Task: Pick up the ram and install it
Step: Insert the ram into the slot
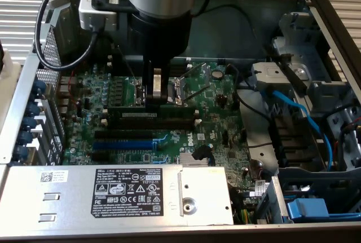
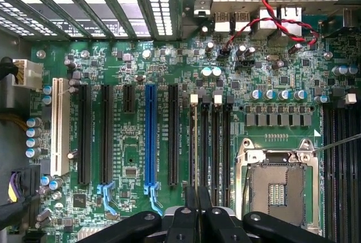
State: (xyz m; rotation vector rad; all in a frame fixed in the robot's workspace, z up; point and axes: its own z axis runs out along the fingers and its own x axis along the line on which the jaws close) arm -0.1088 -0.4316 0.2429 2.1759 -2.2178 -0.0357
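Hand (image 1: 158, 97) is hanging low over the motherboard (image 1: 217, 122) inside the open computer case (image 1: 254, 17), its fingers (image 2: 190, 212) pinching narrowly on the ram (image 1: 130, 108) and gripping it near mid-length. The ram is standing on edge, running lengthwise along the bank of black memory slots (image 1: 169, 122), just beside the processor socket (image 1: 181, 84). Whether it is sitting fully down in a slot cannot be told.

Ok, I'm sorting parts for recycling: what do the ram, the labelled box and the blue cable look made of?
The ram: matte dark circuit board, likely fibreglass, with black chips. The labelled box: bare sheet metal, dull grey sheen, stamped slots. The blue cable: probably plastic sheath, smooth, bending freely.
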